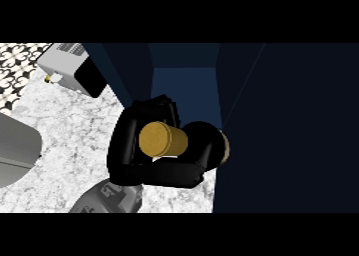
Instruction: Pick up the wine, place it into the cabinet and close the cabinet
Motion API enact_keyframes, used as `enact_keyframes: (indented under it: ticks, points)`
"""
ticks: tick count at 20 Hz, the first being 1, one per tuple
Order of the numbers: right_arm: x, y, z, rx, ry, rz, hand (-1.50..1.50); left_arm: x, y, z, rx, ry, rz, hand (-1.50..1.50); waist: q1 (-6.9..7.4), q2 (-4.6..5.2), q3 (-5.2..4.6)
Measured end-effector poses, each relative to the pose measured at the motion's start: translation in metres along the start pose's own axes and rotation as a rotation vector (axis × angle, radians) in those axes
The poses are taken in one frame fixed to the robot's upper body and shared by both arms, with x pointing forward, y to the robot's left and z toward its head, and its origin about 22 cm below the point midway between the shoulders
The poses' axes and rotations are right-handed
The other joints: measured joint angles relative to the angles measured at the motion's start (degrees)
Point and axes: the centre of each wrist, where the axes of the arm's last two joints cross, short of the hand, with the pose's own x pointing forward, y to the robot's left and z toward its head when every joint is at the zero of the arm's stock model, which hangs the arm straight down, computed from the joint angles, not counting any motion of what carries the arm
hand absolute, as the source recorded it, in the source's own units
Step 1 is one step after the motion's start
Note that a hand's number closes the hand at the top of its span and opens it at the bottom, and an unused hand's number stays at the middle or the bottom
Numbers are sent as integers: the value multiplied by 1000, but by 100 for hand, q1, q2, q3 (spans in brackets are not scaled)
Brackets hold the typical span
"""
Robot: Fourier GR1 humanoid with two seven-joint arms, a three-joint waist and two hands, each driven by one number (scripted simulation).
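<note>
Fingers (130,150) of my left hand (156,170) are curled round the wine (163,138), thumb side wrapping underneath, so it's clamped rather than resting on an open palm. I see the bottle end-on: a gold round face toward the camera, with a second tan disc just right of it at the hand's edge. Can't tell which is cap and which is base. Most of the body is hidden by the hand.

Bottle is off the counter (71,130), held up at the cabinet (285,125) opening, near the counter's right edge where the dark cabinet front starts. The blue interior shows just above the hand. Whether the bottle has crossed the cabinet's lip, I can't tell from this angle.

Handling judgement: rigid, glass-like, probably heavy for its width, smooth and likely slippery, breakable if it knocks the cabinet frame. Best hold is round the body's middle, which is about where I have it. Gripping the neck would let it swing.

Right hand isn't in view. Left forearm (108,197) comes in from the lower edge.

Also on the counter: a grey-white appliance (71,67) at the far left corner and a grey rounded object (8,150) at the left edge, both well apart from the hand.
</note>
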Motion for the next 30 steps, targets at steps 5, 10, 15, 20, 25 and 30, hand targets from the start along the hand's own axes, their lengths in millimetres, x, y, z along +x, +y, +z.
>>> enact_keyframes:
  ticks: [5,10,15,20,25,30]
  points:
    - [2,-3,0,-4,-4,13,-150,-3,-11,-16,28,-2,-23,150,-13,2,0]
    - [4,-2,-2,1,-4,17,-150,-10,-19,-27,44,-11,-59,150,-8,5,0]
    - [6,-3,-4,-2,-4,23,-150,-27,-13,-32,67,-12,-71,150,-10,8,-3]
    - [4,-4,-3,-5,-11,21,-150,-40,-13,-30,105,-7,-41,150,-18,8,-3]
    - [-2,-5,3,1,-15,24,-150,-55,-10,-33,134,1,-27,150,-37,11,-3]
    - [-1,-3,2,6,-13,17,-150,-73,-5,-32,135,13,-82,150,-21,7,-2]
